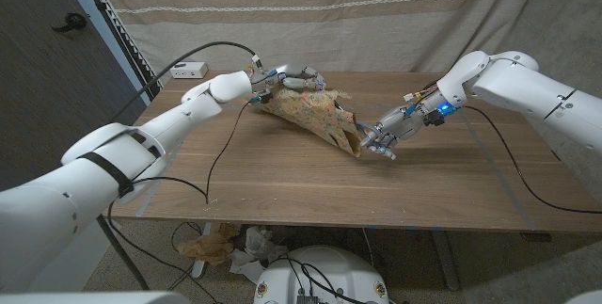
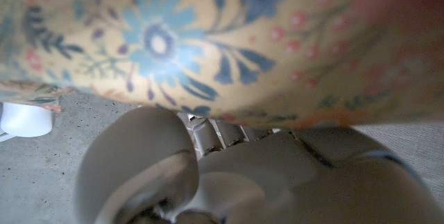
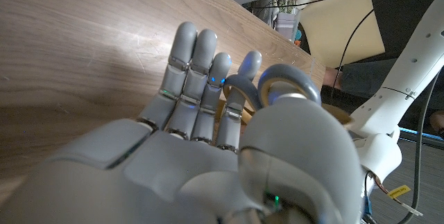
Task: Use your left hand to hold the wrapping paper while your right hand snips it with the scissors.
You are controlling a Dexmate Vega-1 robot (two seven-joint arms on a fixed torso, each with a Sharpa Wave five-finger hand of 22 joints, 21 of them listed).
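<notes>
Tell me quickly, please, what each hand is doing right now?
Left hand: holds the wrapping paper up off the table.
Right hand: grips the scissors at the paper's lower end.

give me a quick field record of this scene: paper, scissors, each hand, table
paper: floral yellow wrapping paper, lifted off the table at the left hand's end, sloping down toward the right hand
scissors: grey loop handles in the right hand; blades not visible
left hand: grips the paper's upper end
right hand: holds the scissors at the paper's lower end
table: wooden table
</notes>
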